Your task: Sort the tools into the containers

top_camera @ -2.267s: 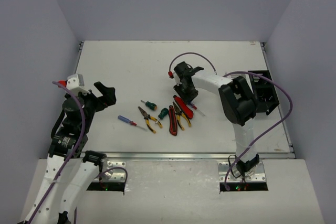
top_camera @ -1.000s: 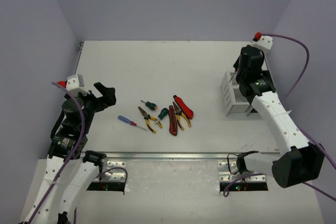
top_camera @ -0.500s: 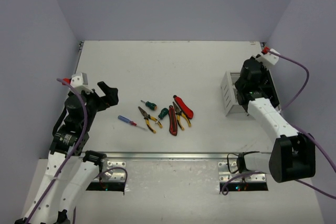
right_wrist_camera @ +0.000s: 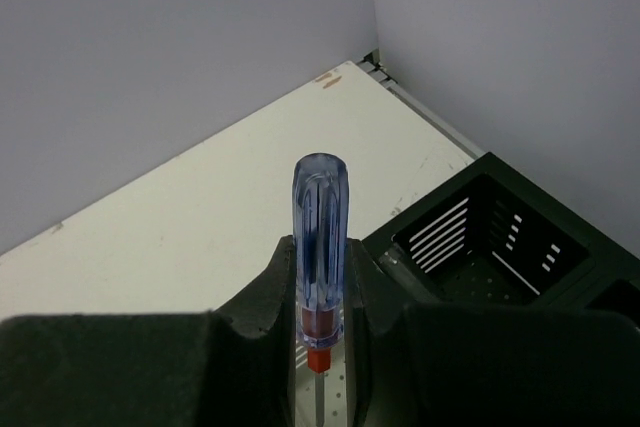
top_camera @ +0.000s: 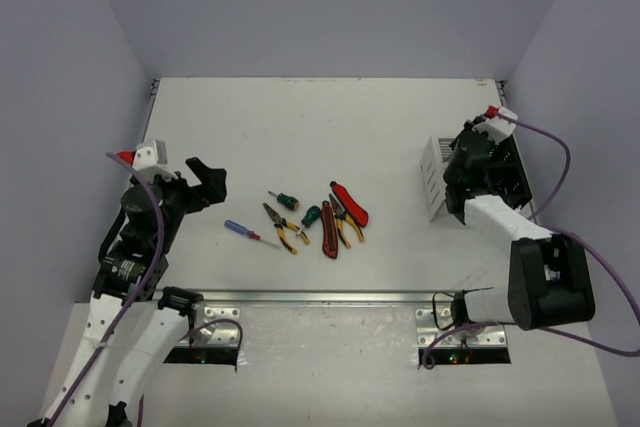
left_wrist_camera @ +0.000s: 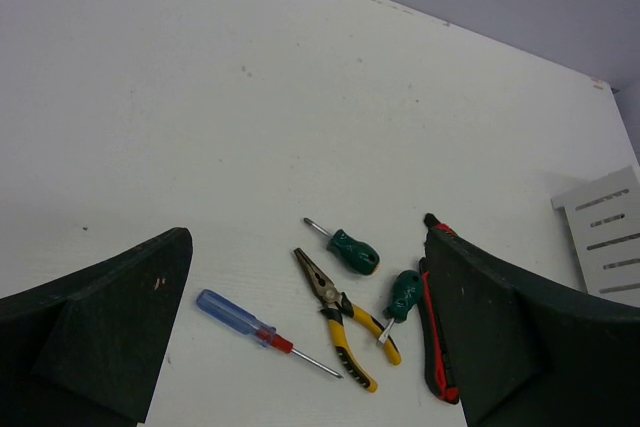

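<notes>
My right gripper (right_wrist_camera: 320, 277) is shut on a blue-handled screwdriver (right_wrist_camera: 320, 232), handle up and shaft down. It hangs over the white slatted container (top_camera: 434, 179), with the black container (top_camera: 508, 173) beside it. The other tools lie mid-table: a blue-handled screwdriver (top_camera: 248, 232), yellow-and-black pliers (top_camera: 286, 228), two green-handled screwdrivers (top_camera: 288, 199) (top_camera: 312, 215), red-and-black cutters (top_camera: 328, 231) and more pliers (top_camera: 346, 221). My left gripper (top_camera: 205, 182) stands open above the table, left of the pile, holding nothing. Its wrist view looks down on the blue screwdriver (left_wrist_camera: 235, 317) and pliers (left_wrist_camera: 345, 327).
The black container (right_wrist_camera: 490, 237) sits at the table's right edge against the wall. The table's far corner (right_wrist_camera: 370, 62) is close behind the right gripper. A red-handled tool (top_camera: 350, 204) lies at the pile's right end. Bare tabletop stretches between the pile and the containers.
The right arm went from the tool pile to the white container with the screwdriver, rising on the way. The left arm shifted only slightly.
</notes>
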`<state>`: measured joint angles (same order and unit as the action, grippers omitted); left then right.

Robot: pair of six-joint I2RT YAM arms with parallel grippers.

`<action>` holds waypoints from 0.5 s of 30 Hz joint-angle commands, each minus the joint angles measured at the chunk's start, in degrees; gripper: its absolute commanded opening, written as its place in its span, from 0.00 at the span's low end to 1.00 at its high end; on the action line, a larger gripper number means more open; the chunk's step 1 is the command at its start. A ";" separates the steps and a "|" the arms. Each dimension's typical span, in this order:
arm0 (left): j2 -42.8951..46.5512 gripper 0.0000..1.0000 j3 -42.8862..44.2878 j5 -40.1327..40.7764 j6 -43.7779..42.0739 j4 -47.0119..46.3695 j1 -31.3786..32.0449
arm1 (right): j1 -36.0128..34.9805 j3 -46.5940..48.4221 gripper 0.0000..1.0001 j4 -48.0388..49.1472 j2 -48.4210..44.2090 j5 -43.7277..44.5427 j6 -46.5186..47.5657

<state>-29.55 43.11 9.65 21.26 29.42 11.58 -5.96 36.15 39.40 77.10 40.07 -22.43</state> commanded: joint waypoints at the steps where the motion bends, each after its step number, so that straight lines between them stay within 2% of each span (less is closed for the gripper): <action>1: 0.06 1.00 -0.13 -0.60 -0.69 -3.03 1.40 | 0.07 -3.15 0.06 7.35 -1.92 -3.53 -0.91; 3: -0.05 1.00 -0.05 -0.59 -0.69 -3.05 1.79 | 0.07 -3.28 0.09 6.54 -2.50 -4.84 -0.39; 5: 0.44 1.00 -0.08 -0.35 -0.69 -2.97 1.87 | 0.10 -3.39 0.24 5.87 -3.03 -5.49 0.40; 9: 1.60 1.00 -0.13 0.59 -0.64 -2.88 2.00 | 0.07 -3.05 0.40 1.71 -4.60 -7.46 -0.34; 10: 1.80 1.00 -0.13 0.74 -0.60 -2.85 2.07 | 0.07 -2.68 0.48 0.19 -5.09 -7.93 -0.79; 11: 1.88 1.00 -0.13 0.82 -0.60 -2.79 2.13 | 0.07 -2.45 0.62 -0.46 -5.49 -8.25 -0.86; 13: 1.95 1.00 -0.13 0.98 -0.60 -2.61 2.31 | 0.07 -1.18 0.76 -2.21 -5.99 -8.95 -0.94; 15: 1.95 1.00 -0.13 1.07 -0.60 -2.63 2.56 | -0.01 0.29 0.80 -6.35 -6.32 -10.17 -1.02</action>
<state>-27.91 43.05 10.24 21.26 29.32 13.29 -5.98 32.64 37.23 72.50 32.25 -22.98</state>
